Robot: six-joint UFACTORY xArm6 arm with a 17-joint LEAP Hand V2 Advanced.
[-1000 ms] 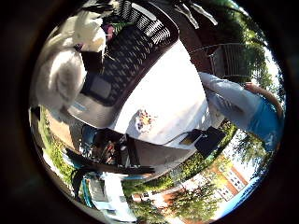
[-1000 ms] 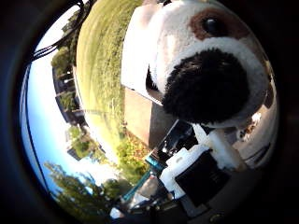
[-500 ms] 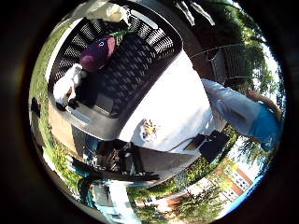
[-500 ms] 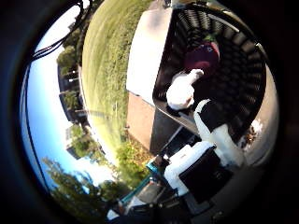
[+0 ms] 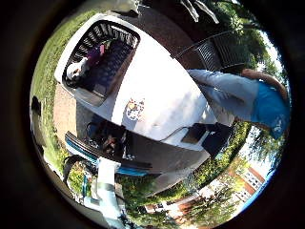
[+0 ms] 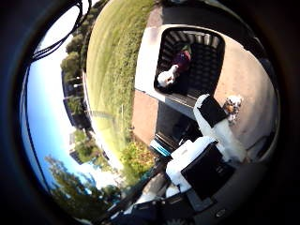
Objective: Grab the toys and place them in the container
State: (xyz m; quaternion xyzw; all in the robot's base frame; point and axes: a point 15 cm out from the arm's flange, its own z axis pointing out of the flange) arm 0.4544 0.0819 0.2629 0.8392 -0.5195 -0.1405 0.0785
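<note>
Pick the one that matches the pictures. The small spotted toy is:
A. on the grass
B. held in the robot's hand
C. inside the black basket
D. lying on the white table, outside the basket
D: the spotted toy lies on the bare white table, apart from the black basket, which already holds a white plush toy.

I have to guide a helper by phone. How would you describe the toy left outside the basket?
Find the white table with the black slatted basket at one end. Outside the basket, alone on the bare tabletop, lies a small spotted toy, white with dark and orange patches; the other toys sit inside the basket.
</note>
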